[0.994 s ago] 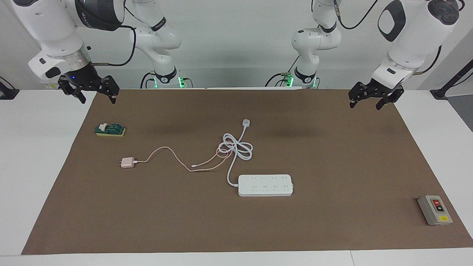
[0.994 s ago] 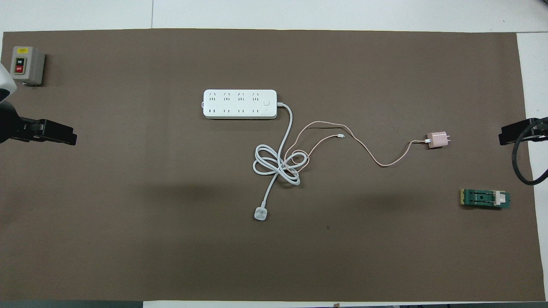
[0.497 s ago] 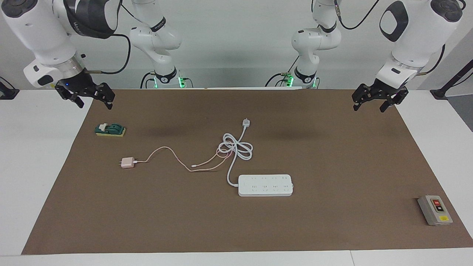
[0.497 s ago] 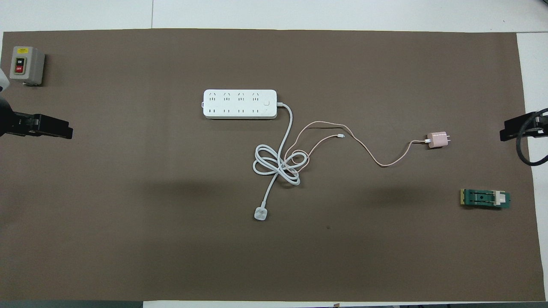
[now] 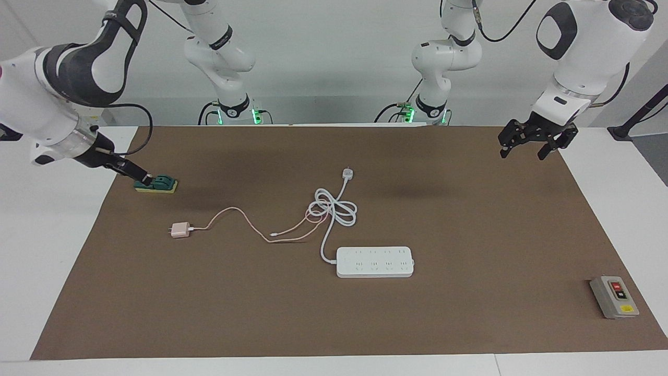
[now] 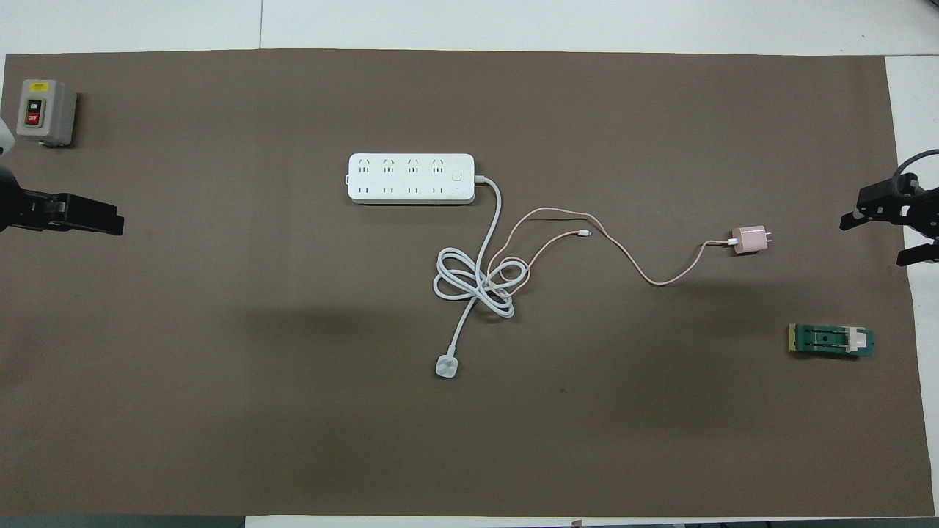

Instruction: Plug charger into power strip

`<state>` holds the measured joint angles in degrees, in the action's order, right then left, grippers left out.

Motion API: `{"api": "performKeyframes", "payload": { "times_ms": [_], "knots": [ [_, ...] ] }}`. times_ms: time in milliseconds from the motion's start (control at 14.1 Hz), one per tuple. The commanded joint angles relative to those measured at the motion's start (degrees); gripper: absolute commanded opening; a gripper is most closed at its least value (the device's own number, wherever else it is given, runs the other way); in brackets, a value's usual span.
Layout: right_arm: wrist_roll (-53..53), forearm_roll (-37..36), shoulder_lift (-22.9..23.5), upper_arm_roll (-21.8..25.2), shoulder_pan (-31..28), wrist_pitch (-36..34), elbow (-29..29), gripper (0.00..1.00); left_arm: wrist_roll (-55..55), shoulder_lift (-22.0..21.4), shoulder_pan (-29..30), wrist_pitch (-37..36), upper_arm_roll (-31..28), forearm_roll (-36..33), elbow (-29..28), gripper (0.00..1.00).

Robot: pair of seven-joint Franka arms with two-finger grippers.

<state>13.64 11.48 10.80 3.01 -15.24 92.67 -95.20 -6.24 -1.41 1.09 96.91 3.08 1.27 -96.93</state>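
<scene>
The pale-pink charger lies on the brown mat toward the right arm's end, prongs pointing to that end. Its thin pink cable runs toward the middle. The white power strip lies flat mid-table, sockets up, farther from the robots than the charger. My right gripper is open and empty in the air over the mat's edge, beside the charger. My left gripper is open and empty, waiting over the mat's other end.
The strip's thick white cord is coiled with the pink cable and ends in a white plug nearer the robots. A green switch block lies near the right gripper. A grey button box sits at the left arm's end.
The right arm has swung down and turned, bringing its gripper lower and toward the charger's end of the mat. The left gripper has barely moved. Nothing on the mat has moved.
</scene>
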Motion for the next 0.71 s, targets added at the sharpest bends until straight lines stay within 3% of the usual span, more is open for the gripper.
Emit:
{"api": "performKeyframes", "payload": {
  "times_ms": [0, 284, 639],
  "knots": [
    [7.18, 4.51, 1.59, -0.55, -1.99, 0.75, -1.12, 1.0, 0.7, -0.79, 0.49, 1.17, 0.17, -0.92, -1.33, 1.0],
    [12.47, 9.17, 1.85, -0.55, -1.82, 2.94, -3.4, 1.0, 2.2, -0.96, 0.84, 1.61, 0.17, -0.92, -2.03, 1.0],
    [12.64, 20.67, 8.78, -0.46, -3.49, 4.88, -3.06, 1.0, 2.29, -0.96, 0.85, 2.23, 0.17, -0.92, -2.12, 1.0]
  ]
}}
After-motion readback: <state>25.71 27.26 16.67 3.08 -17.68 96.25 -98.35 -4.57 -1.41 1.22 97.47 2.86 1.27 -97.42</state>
